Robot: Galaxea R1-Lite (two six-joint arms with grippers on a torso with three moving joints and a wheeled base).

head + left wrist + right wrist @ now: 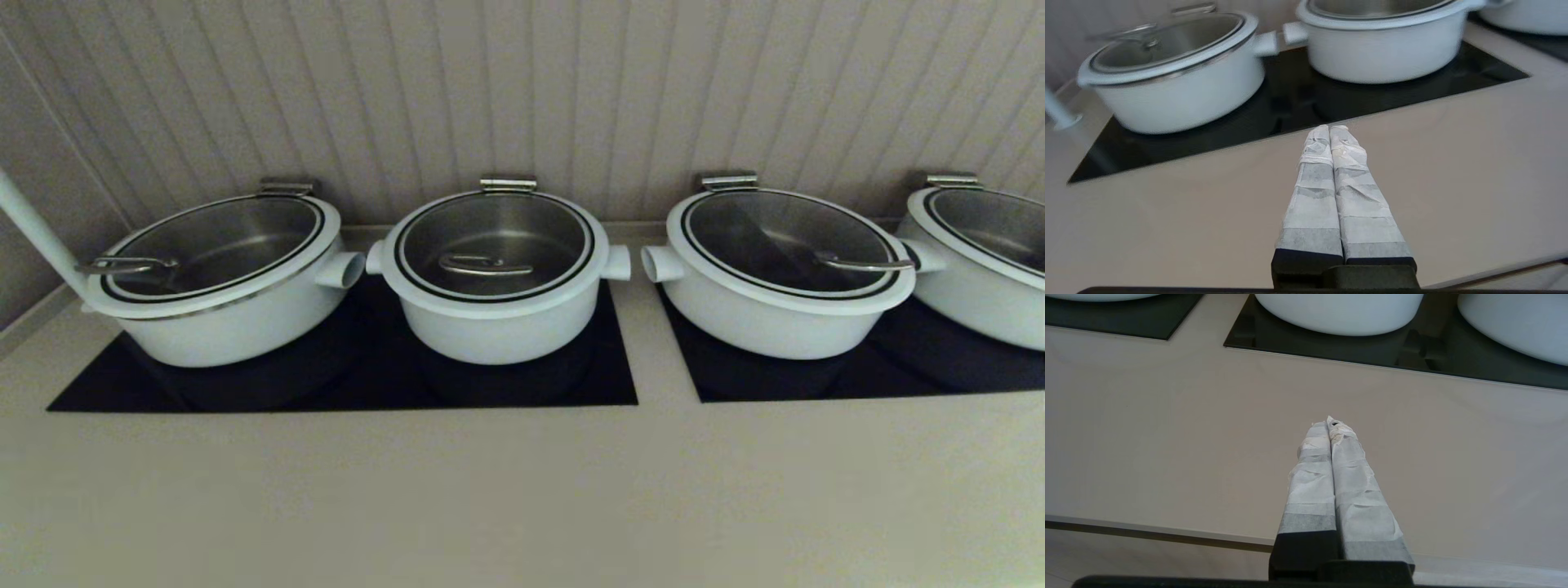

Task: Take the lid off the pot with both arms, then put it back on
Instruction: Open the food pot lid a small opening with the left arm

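Note:
Several white pots with glass lids stand in a row on black cooktops along the wall. The middle pot [498, 327] carries a lid [494, 241] with a metal handle [486, 265]. The pot to its left [229, 318] and the pot to its right [767, 322] have the same lids. Neither gripper shows in the head view. My left gripper [1329, 127] is shut and empty, over the counter in front of the left cooktop [1290, 106]. My right gripper [1329, 422] is shut and empty, over the counter in front of the right cooktop [1306, 345].
A further pot [980, 302] stands at the far right. A white pole [33, 229] leans by the leftmost pot. The beige counter [522, 490] runs wide in front of the cooktops; its front edge [1167, 535] shows in the right wrist view.

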